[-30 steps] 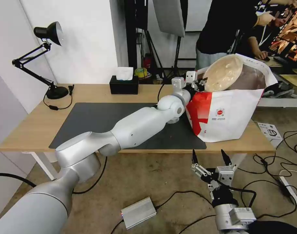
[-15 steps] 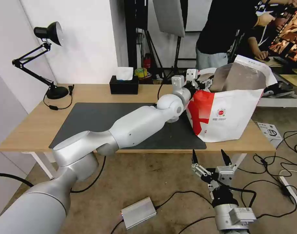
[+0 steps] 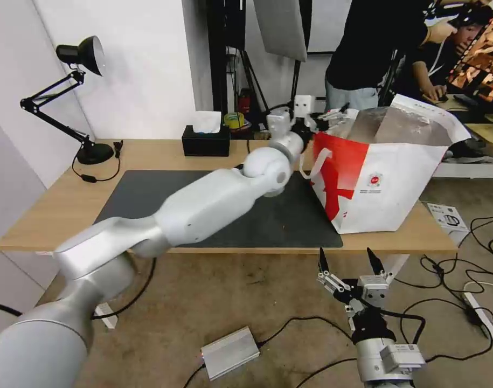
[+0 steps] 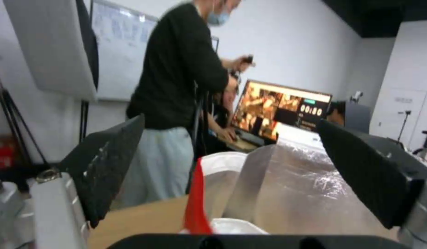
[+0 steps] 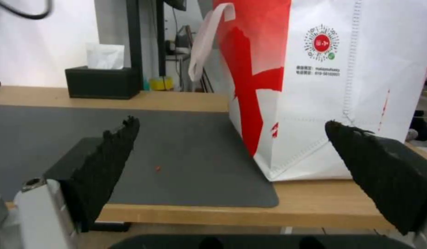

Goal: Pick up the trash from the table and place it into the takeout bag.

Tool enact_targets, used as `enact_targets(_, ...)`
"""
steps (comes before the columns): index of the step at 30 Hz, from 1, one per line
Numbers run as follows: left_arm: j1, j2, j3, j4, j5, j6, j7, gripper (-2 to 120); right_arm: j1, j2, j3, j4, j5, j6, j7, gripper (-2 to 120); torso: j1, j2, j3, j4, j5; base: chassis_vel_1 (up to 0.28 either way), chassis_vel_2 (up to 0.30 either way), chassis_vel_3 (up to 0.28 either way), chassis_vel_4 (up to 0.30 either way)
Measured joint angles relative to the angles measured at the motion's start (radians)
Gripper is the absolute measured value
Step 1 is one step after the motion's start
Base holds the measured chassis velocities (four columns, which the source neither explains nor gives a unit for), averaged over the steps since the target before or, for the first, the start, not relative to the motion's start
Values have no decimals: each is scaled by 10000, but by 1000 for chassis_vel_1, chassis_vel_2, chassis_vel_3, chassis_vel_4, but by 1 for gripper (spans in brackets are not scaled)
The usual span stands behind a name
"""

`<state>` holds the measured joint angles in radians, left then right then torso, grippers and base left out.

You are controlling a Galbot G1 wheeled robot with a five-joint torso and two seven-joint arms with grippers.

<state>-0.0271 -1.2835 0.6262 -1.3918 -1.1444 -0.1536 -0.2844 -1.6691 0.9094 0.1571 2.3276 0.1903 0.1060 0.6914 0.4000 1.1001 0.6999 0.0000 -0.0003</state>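
Takeout bag (image 3: 386, 183) standing on surface (image 3: 47, 215), mouth just beside left pincer (image 3: 332, 115), gaping wide; right pincer (image 3: 347, 264) idling open in front of edge.

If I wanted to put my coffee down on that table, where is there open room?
The dark mat is bare between the black tissue box and the table's front edge, though the left arm stretches above it. Bare wood also lies between the desk lamp and the mat. The takeout bag crowds the right end, the left gripper at its rim.
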Motion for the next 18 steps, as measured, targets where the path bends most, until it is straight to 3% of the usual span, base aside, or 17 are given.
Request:
enact_targets(5, 577, 610, -166, -776, 207, -53, -348, 100, 0, 0, 0, 0, 0, 0, 1, 100, 0, 0, 0, 2, 0, 0, 0, 0, 0)
enact_targets(7, 1451, 1197, -612, -1511, 505, -64, -531, 100, 0, 0, 0, 0, 0, 0, 0, 100, 0, 0, 0, 1, -1, 0, 0, 0, 0)
enact_targets(9, 1624, 1305, -718, -1641, 561, -65, -537, 100, 0, 0, 1, 0, 0, 0, 2, 100, 0, 0, 0, 0, -1, 0, 0, 0, 0)
enact_targets(13, 2840, 2107, -1583, -2779, 939, -65, -562, 100, 0, 0, 0, 0, 0, 0, 1, 100, -1, 0, 0, 1, 0, 0, 0, 0, 0)
enact_targets(18, 4109, 2689, -2582, -3577, 1496, -66, -554, 100, -1, 0, 0, -1, 0, 0, 2, 100, 0, 0, 0, 2, 0, 0, 0, 0, 0)
